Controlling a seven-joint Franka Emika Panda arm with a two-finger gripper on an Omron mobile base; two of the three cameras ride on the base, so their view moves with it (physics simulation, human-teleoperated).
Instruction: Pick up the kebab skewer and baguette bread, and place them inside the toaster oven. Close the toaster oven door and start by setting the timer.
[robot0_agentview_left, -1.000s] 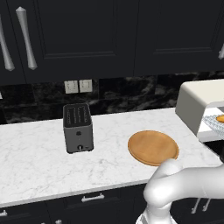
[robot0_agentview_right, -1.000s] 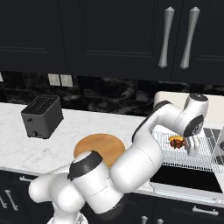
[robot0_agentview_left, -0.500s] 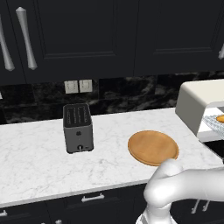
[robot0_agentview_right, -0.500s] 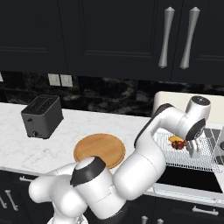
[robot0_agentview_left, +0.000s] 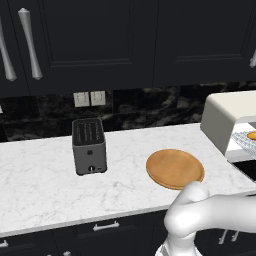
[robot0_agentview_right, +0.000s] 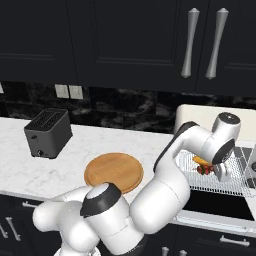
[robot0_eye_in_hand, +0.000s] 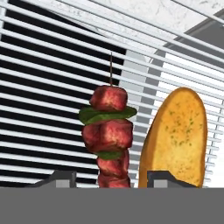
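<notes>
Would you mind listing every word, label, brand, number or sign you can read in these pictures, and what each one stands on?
None: no readable text shows in any view.
The slot toaster has a small round knob low on its front, with no legible marking.
The toaster oven shows a plain cream shell, no brand or numbers.
The wall outlets are blank plates.
The kebab skewer, baguette and wooden plate carry no writing.

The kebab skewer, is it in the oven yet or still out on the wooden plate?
In: the kebab skewer lies on the wire rack beside the baguette bread.
</notes>
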